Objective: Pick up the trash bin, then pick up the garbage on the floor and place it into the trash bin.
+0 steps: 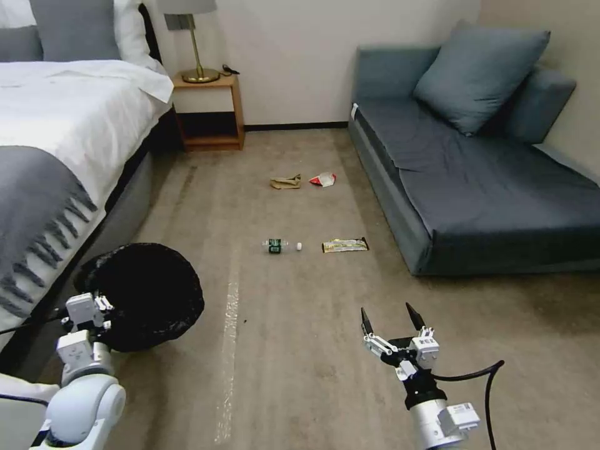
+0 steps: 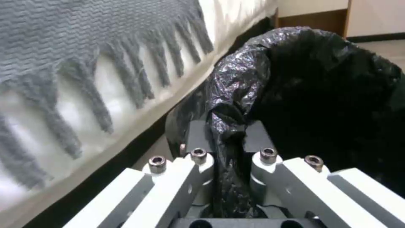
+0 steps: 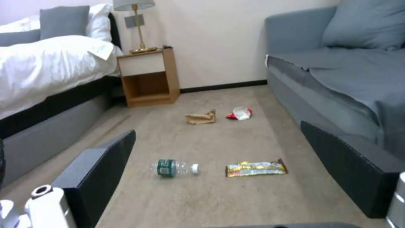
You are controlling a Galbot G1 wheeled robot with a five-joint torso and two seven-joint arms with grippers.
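The trash bin (image 1: 147, 294), wrapped in a crinkly black bag, sits low at my left beside the bed. My left gripper (image 1: 103, 306) is shut on its rim; in the left wrist view the bag's rim (image 2: 230, 126) is pinched between the fingers (image 2: 198, 136). On the floor (image 1: 300, 362) ahead lie a clear bottle with a green label (image 1: 278, 245), a yellow-black snack wrapper (image 1: 345, 245), crumpled tan paper (image 1: 285, 182) and a red-white wrapper (image 1: 323, 179). My right gripper (image 1: 392, 320) hovers open, short of the bottle (image 3: 175, 167) and snack wrapper (image 3: 256, 168).
A bed (image 1: 62, 137) with a fringed grey throw runs along the left. A wooden nightstand (image 1: 209, 112) with a lamp stands at the back wall. A blue-grey sofa (image 1: 487, 181) bounds the right. Open carpet lies between them.
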